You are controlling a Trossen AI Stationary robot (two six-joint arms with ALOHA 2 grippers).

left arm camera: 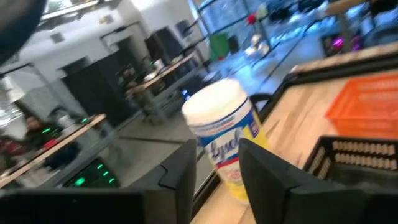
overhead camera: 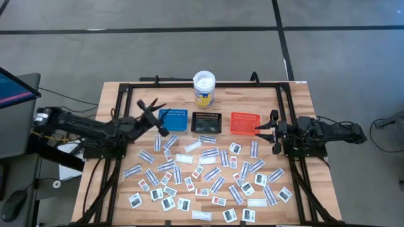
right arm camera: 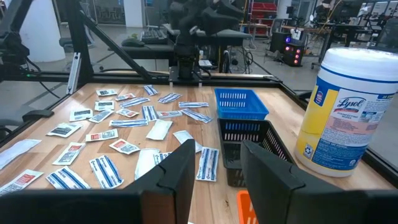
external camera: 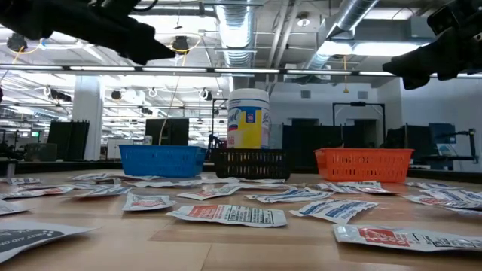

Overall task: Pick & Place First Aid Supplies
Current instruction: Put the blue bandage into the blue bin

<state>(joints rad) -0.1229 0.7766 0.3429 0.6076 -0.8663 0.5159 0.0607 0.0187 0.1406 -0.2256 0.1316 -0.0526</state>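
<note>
Dozens of flat paper packets (overhead camera: 208,180) lie below-right of my released, empty left claw (overhead camera: 150,113) hovering beside the blue tray (overhead camera: 173,119).

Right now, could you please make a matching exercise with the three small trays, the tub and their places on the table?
Things:
1. blue tray
2. black tray
3. orange tray
4. white-lidded tub

Places:
a. middle of the tray row
b. nearest the right gripper
c. behind the trays, near the far edge
d. nearest the left gripper

Pairs: 1-d, 2-a, 3-b, 4-c
</note>
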